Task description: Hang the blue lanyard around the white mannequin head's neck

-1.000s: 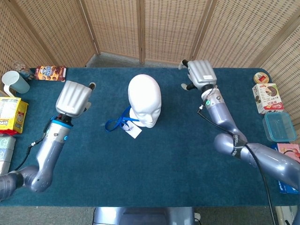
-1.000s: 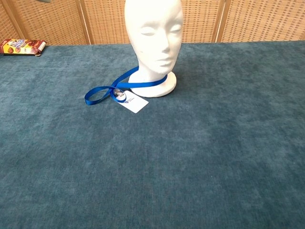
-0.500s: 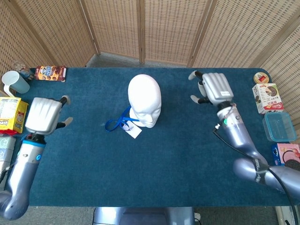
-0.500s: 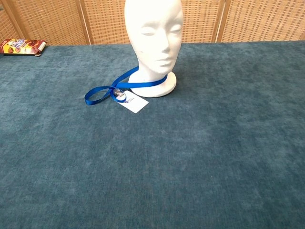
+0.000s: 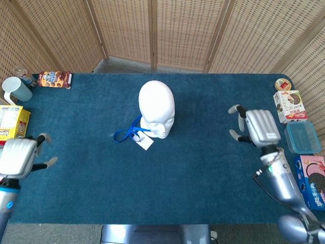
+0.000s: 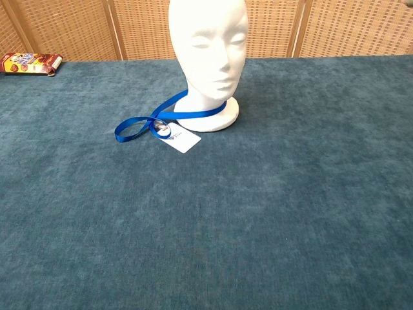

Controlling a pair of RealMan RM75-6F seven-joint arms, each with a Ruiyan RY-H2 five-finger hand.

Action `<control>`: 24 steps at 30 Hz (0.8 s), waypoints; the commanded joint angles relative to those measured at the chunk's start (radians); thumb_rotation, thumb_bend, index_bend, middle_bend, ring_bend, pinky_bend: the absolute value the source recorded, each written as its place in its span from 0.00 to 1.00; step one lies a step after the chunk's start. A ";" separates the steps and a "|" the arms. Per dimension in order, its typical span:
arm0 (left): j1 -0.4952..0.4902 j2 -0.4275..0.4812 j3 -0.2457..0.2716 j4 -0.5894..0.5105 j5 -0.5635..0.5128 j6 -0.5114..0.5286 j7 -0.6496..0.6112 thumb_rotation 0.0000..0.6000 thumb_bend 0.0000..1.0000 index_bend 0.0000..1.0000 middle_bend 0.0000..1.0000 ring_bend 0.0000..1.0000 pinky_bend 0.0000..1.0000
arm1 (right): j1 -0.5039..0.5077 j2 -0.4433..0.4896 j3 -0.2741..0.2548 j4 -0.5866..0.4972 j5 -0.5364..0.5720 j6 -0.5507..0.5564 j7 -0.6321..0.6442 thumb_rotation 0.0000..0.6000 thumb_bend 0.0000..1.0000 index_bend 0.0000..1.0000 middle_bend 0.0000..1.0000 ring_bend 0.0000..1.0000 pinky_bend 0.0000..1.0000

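Both hands, left hand (image 5: 18,156) and right hand (image 5: 259,127), fingers apart and empty, are pulling back to the table edges, leaving the blue lanyard (image 6: 155,119) looped round the white mannequin head (image 6: 208,45)'s neck; task apparently finishing.

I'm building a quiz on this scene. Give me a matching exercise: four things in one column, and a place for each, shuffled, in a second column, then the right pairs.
Things:
1. lanyard
2. left hand
3. right hand
4. cookie pack

Places:
A. far left corner of the table
B. over the table's right side, holding nothing
C. looped round the mannequin's neck, badge on the cloth
D. at the table's left edge, holding nothing

Pairs: 1-C, 2-D, 3-B, 4-A
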 commanded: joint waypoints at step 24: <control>0.297 -0.176 0.141 0.217 0.185 0.059 -0.083 0.80 0.13 0.45 0.65 0.55 0.51 | -0.444 -0.106 -0.230 0.040 -0.281 0.326 0.040 1.00 0.29 0.39 0.66 0.79 0.90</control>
